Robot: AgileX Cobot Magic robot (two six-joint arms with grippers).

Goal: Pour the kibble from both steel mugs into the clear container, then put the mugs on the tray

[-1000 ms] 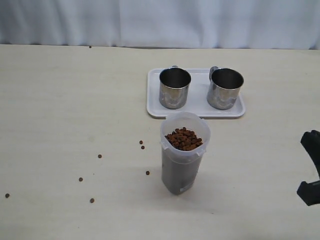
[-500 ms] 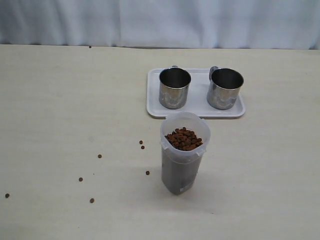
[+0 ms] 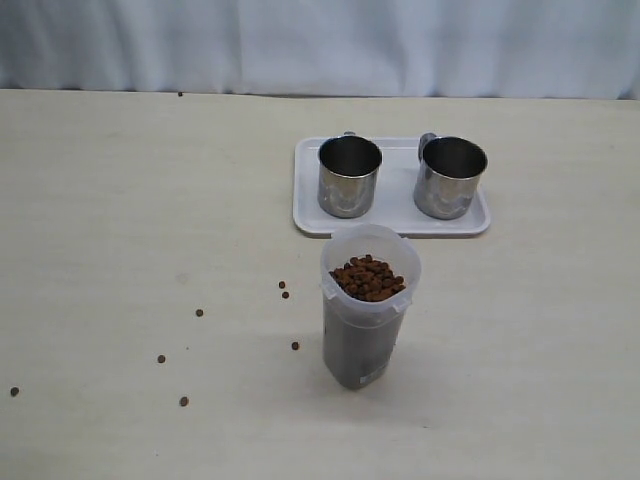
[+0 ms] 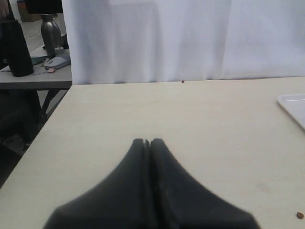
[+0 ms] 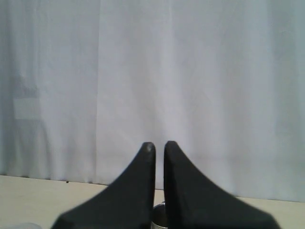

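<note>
Far left of the desk (image 3: 120, 200): several stray pellets (image 3: 199, 312) lie loose, well apart from the container. The left fingers (image 4: 143, 147) are pressed together and empty, over bare desk and outside the exterior view.

Centre: the clear container (image 3: 365, 335) stands upright, with kibble (image 3: 368, 278) heaped close to its rim. Behind it, the tray (image 3: 398, 200) carries the left mug (image 3: 349, 177) and the right mug (image 3: 449, 178), both upright and apart, with no kibble visible inside.

Right edge: the dark arm seen there a second ago is gone from the exterior view. The right fingers (image 5: 148, 151) are nearly together with a thin slit between them, holding nothing.

Assessment: with both arms withdrawn, pouring and placing appear complete. Only the spilled pellets remain outstanding.
</note>
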